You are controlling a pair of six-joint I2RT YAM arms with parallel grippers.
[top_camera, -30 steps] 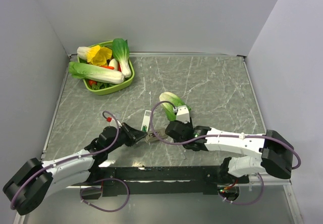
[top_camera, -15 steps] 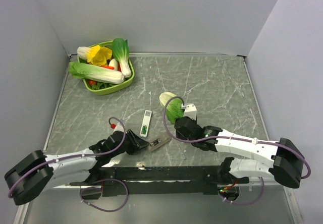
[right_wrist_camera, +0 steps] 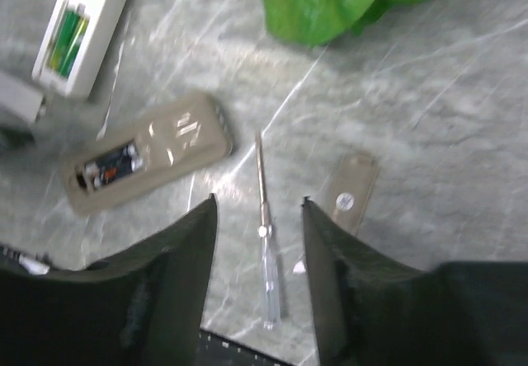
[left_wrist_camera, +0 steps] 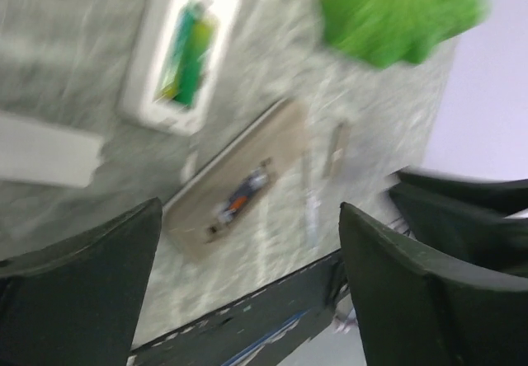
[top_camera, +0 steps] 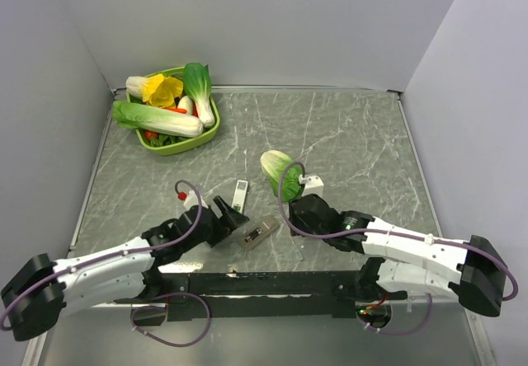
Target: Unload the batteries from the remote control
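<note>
The white remote control (top_camera: 238, 195) (left_wrist_camera: 186, 49) (right_wrist_camera: 82, 28) lies back-up mid-table, with green batteries (left_wrist_camera: 188, 57) (right_wrist_camera: 66, 36) showing in its uncovered compartment. Just nearer lies a beige remote (top_camera: 257, 233) (left_wrist_camera: 239, 189) (right_wrist_camera: 144, 156), with a dark cell in its open bay. My left gripper (top_camera: 224, 218) (left_wrist_camera: 250, 218) hovers just left of the beige remote, open and empty. My right gripper (top_camera: 290, 211) (right_wrist_camera: 259, 205) stands open above a clear-handled screwdriver (right_wrist_camera: 266, 242) on the table, its fingers apart from it.
A beige battery cover (right_wrist_camera: 349, 193) lies right of the screwdriver. A plain white panel (left_wrist_camera: 45, 147) lies by the white remote. A green cabbage (top_camera: 279, 172) sits just behind my right gripper. A green basket (top_camera: 169, 145) of vegetables stands at the back left. A black strip (top_camera: 264, 283) edges the table's front.
My left gripper has opened wide beside the beige remote, which lies on the table. Both grippers are still close to it, and the right one has narrowed a little.
</note>
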